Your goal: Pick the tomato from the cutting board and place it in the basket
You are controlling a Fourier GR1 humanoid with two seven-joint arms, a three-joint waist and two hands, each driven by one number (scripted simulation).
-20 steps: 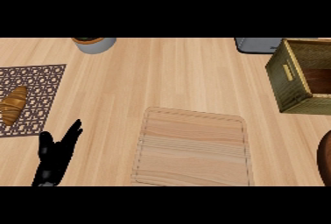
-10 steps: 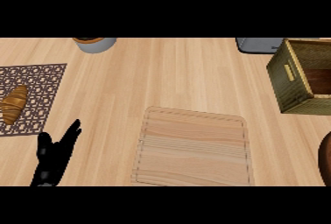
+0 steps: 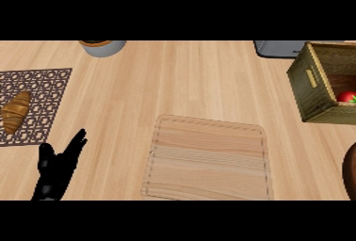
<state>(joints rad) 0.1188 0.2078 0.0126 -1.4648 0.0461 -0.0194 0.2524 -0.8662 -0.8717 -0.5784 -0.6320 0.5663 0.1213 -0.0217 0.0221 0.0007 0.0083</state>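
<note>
The red tomato lies inside the olive woven basket at the right edge of the head view, partly cut off by the frame. The light wooden cutting board lies in the lower middle of the counter with nothing on it. My left hand stands at the lower left, fingers straight and pointing up, open and holding nothing, well left of the board. My right hand does not show.
A croissant lies on a brown patterned mat at the left. A grey pot stands at the back, a grey object behind the basket. A dark rounded shape shows at the right edge.
</note>
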